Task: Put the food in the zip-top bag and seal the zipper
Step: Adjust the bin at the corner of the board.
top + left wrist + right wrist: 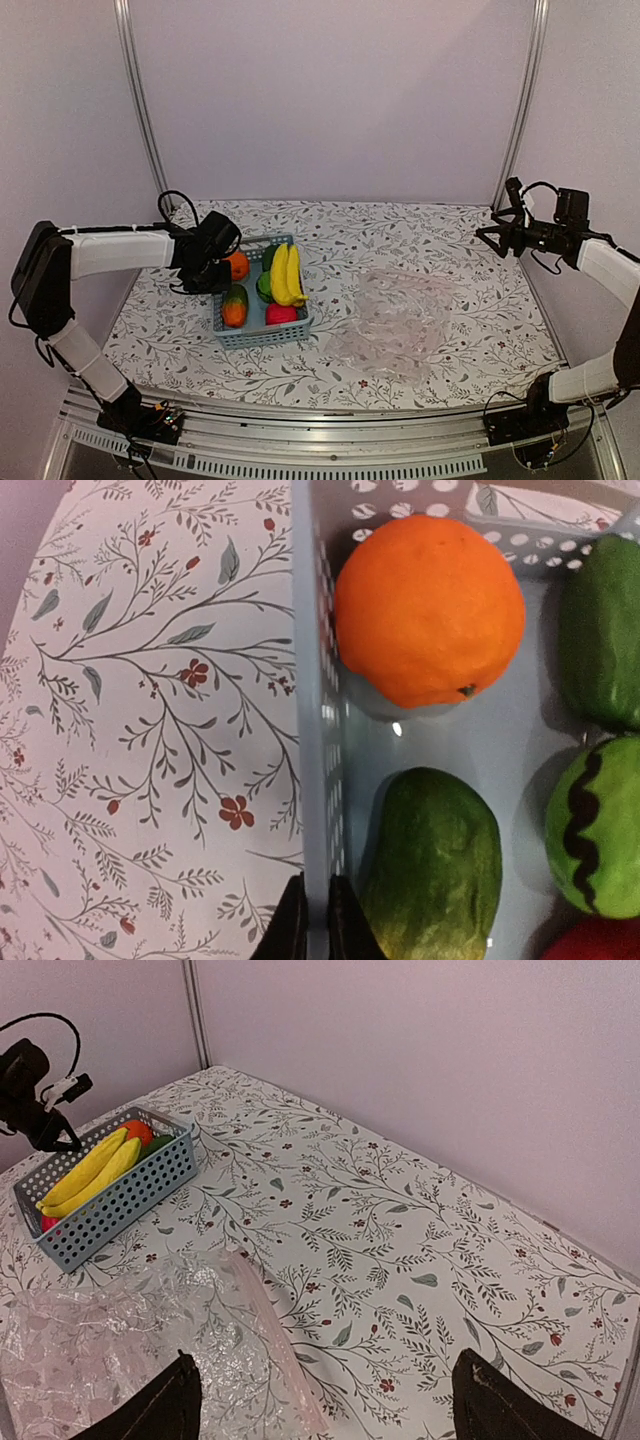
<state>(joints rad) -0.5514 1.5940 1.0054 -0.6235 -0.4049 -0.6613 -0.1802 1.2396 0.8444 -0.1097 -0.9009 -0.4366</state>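
The food lies in a light-blue basket (262, 335): yellow bananas (285, 275), an orange (237, 265), an orange-green piece (234, 305) and a red piece (281, 314). My left gripper (316, 930) is shut on the basket's left wall (312, 730), one finger outside and one inside, next to the green piece (435, 865) and below the orange (428, 610). The clear zip-top bag (400, 320) lies flat and empty right of the basket, its zipper (265, 1330) a pale strip along the edge. My right gripper (330, 1400) hangs open, high above the cloth.
A floral cloth (440, 240) covers the table, with pale walls and metal posts (520, 100) behind. In the right wrist view the basket (110, 1210) stands far left, the bag (130, 1350) at the lower left. The right arm (600, 262) is near the right wall.
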